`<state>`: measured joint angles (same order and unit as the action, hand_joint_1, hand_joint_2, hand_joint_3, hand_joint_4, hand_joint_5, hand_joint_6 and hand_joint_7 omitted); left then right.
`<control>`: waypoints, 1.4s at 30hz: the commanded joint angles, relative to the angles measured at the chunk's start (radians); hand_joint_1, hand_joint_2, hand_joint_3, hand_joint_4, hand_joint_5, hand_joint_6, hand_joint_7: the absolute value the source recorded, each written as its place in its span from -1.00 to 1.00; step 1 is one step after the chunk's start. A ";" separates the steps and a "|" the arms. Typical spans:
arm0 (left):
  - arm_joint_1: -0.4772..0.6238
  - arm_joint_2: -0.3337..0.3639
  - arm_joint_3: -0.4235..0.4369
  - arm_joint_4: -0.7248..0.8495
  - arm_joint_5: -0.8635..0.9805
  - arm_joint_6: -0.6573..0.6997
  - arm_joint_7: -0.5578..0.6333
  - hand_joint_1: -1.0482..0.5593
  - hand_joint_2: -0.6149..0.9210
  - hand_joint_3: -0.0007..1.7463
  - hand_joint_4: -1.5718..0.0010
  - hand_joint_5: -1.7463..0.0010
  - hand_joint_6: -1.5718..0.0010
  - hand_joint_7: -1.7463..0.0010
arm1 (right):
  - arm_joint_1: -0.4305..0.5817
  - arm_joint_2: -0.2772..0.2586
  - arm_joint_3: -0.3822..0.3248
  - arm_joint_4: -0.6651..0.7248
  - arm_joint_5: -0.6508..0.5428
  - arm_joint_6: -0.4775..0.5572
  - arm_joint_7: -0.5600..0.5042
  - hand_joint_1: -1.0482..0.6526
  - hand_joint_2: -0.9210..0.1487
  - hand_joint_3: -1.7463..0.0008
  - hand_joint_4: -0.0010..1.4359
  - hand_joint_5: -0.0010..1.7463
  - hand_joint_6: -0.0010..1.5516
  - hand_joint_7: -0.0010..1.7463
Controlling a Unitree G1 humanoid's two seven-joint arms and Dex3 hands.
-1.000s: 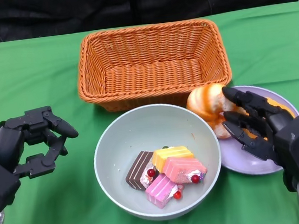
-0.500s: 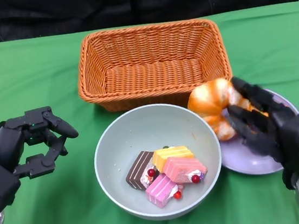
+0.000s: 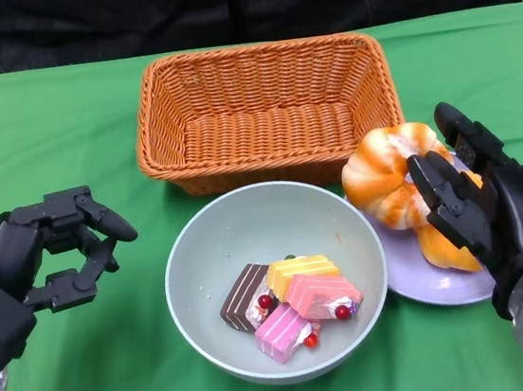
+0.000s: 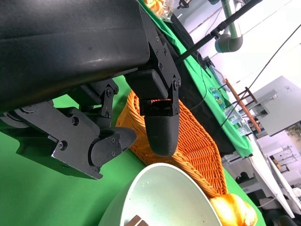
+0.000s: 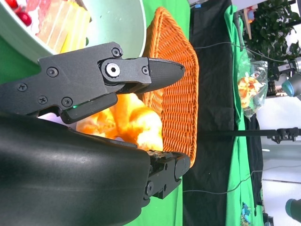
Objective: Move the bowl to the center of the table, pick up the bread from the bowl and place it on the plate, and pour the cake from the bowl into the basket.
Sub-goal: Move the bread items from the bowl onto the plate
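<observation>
- Bowl [image 3: 276, 280]: pale green, at lower centre of the head view, just in front of the basket [image 3: 265, 109]; judged already moved to the middle of the table
- Bread [image 3: 395, 179]: orange-and-white bun at centre right, out of the bowl, over the back-left part of the plate [image 3: 415, 281]; whether it rests fully on the plate cannot be told
- Right hand [image 3: 477, 202]: lower right, fingers spread open beside the bread; the right wrist view shows the bun beyond them; release judged already made
- Cake [image 3: 292, 306]: several small slices, brown, yellow and pink, lying in the bowl; pouring judged not yet begun
- Basket: orange wicker, upper centre, nothing seen inside
- Left hand [image 3: 45, 260]: lower left, apart from the bowl, fingers partly curled and spread, holding nothing
</observation>
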<state>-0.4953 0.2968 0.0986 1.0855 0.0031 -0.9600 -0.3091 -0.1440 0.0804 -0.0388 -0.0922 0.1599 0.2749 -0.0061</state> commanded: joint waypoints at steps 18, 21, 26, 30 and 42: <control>0.015 0.018 0.002 -0.004 -0.002 0.000 -0.006 0.36 0.64 0.01 -0.07 -0.49 -0.10 -0.18 | 0.085 0.031 -0.003 -0.378 0.144 0.308 -0.015 -0.35 -1.00 0.58 -0.80 -0.93 -0.78 -0.95; 0.016 0.018 0.001 -0.004 0.001 -0.004 -0.003 0.36 0.64 0.00 -0.08 -0.50 -0.10 -0.17 | 0.098 0.021 -0.016 -0.433 0.192 0.364 -0.012 -0.36 -1.00 0.57 -0.76 -0.92 -0.75 -0.94; 0.015 0.018 0.001 -0.005 -0.001 0.002 -0.006 0.36 0.64 0.00 -0.10 -0.51 -0.10 -0.17 | 0.112 0.013 -0.045 -0.505 0.261 0.452 -0.024 -0.36 -1.00 0.60 -0.70 -0.90 -0.67 -0.91; 0.014 0.019 0.001 -0.006 -0.002 0.008 -0.007 0.36 0.65 -0.01 -0.09 -0.51 -0.10 -0.17 | 0.123 0.009 -0.055 -0.543 0.276 0.489 -0.038 -0.35 -1.00 0.63 -0.66 -0.89 -0.62 -0.91; 0.014 0.018 0.002 -0.005 -0.003 0.003 -0.009 0.38 0.64 0.00 -0.08 -0.49 -0.10 -0.16 | 0.137 -0.323 0.265 -0.438 -0.343 0.198 -0.108 -0.52 -1.00 0.76 -0.48 -0.86 -0.51 -0.94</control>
<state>-0.4932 0.2966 0.0981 1.0850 0.0034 -0.9573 -0.3090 -0.0156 -0.1686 0.1655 -0.5699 -0.0528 0.5603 -0.0874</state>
